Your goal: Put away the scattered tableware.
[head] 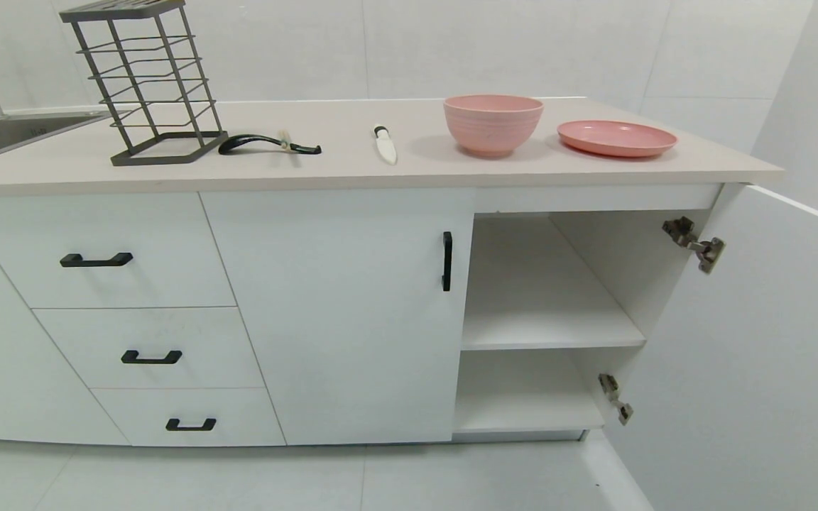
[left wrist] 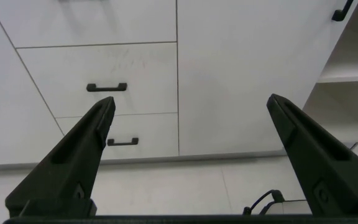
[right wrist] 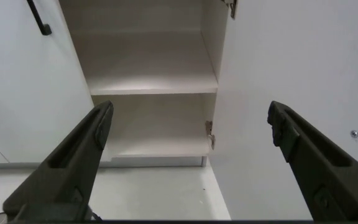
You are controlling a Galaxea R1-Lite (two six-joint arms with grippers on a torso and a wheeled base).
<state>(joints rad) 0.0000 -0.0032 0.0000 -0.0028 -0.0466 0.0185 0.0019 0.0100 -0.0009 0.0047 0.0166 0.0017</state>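
Observation:
On the counter (head: 352, 167) a pink bowl (head: 493, 122) stands at the right, with a pink plate (head: 616, 137) beside it nearer the right end. A white knife (head: 385, 143) lies in the middle. A black ladle (head: 260, 144) lies left of it, next to a dark wire rack (head: 148, 78). My left gripper (left wrist: 190, 107) is open, low in front of the drawers (left wrist: 98, 74). My right gripper (right wrist: 188, 112) is open too, facing the open cabinet's shelves (right wrist: 154, 81). Neither holds anything.
The right cabinet door (head: 757, 333) stands swung open toward me, showing two bare shelves (head: 544, 319). The left door (head: 341, 312) is shut. Three drawers (head: 146, 312) with black handles sit at the left. A sink (head: 4, 131) with a tap is at the far left.

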